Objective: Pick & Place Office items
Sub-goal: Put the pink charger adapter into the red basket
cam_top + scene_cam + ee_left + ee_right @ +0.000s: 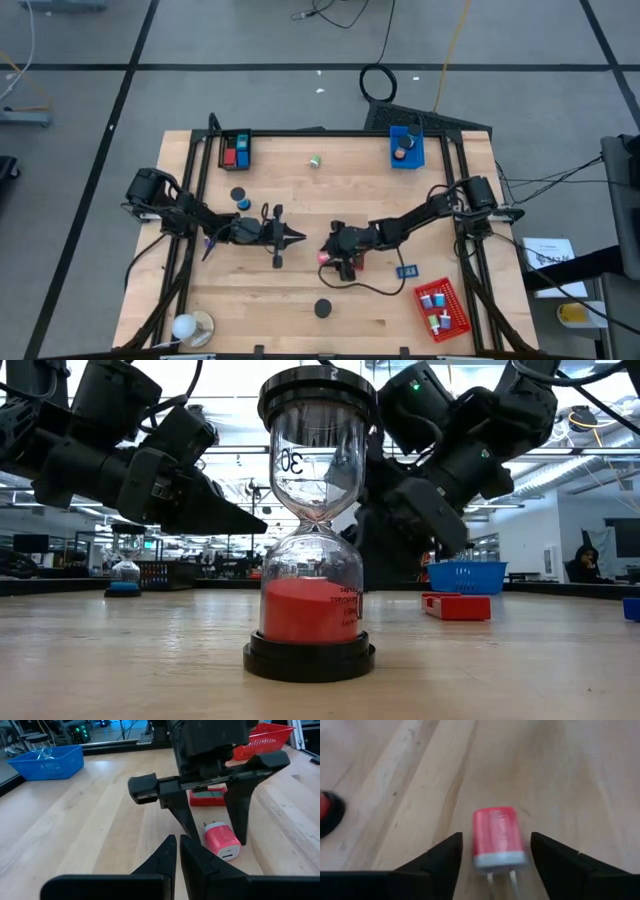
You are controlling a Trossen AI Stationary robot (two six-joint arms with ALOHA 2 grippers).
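On the left of the wooden surface [300, 200], a black tray [236, 150] sits at the far edge holding red and blue items, and a small blue item [244, 203] with a dark disc [237, 194] lies nearer the middle. The left gripper [296, 237] hovers at the centre of the surface with its fingers [165, 856] pressed together, tips pointing toward the right arm. A small green item [315, 160] lies alone toward the far edge. Just right of centre, the right gripper [327, 256] is low over a pink charger plug [496, 837], its fingers [442, 855] spread wide on either side of the plug without touching it. The plug lies on its side on the surface, prongs toward the right wrist. In front of both grippers stands a sand timer [310, 525] with red sand in its lower bulb. Further right are a small blue item [407, 270], a blue tray [406, 146] at the far edge, and a red tray [441, 308] with several small items at the near right corner.
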